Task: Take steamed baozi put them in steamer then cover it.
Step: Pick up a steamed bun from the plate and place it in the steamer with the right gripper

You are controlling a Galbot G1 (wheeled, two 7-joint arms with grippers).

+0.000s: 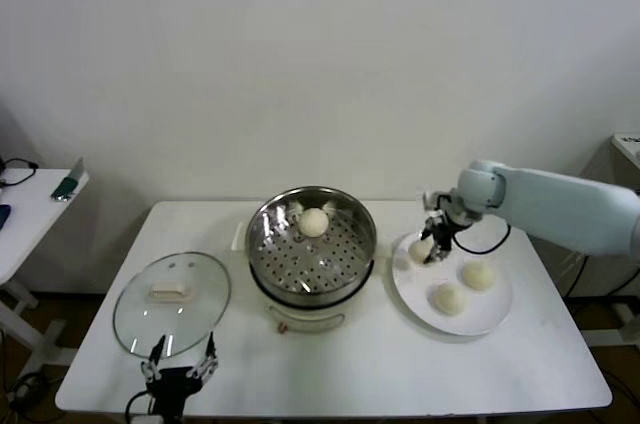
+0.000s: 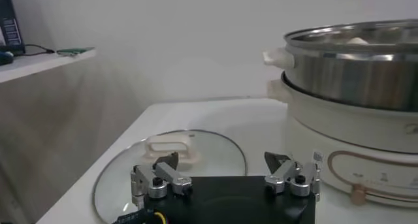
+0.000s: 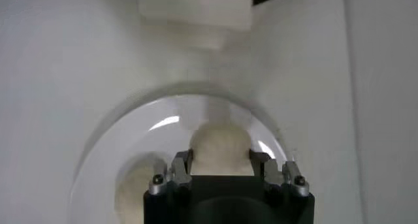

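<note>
Right gripper (image 3: 221, 170) jaws pinch a steamed baozi (image 3: 220, 147) from both sides; the bun fills the gap between the fingers. In the head view that gripper (image 1: 432, 247) sits over the plate's (image 1: 490, 322) edge nearest the steamer (image 1: 311, 244), with the pinched bun (image 1: 421, 250) under it. Can't tell if the bun has left the plate surface or not. Two more baozi lie on the same white plate: one (image 1: 478, 274) toward the far side, one (image 1: 448, 298) nearer the robot, both apart from the gripper. A fourth baozi (image 1: 314, 222) lies on the perforated tray inside the steamer, toward its back wall. Steamer stands mid-table on its white base, uncovered.

Left gripper (image 2: 225, 173) jaws spread wide, nothing between them. It hangs low at the table's (image 1: 350, 374) near edge, just in front of the cover (image 1: 172, 302), not touching it. Cover lies flat on the table left of the steamer, cream handle (image 2: 171, 147) up, near the steamer but apart from it
</note>
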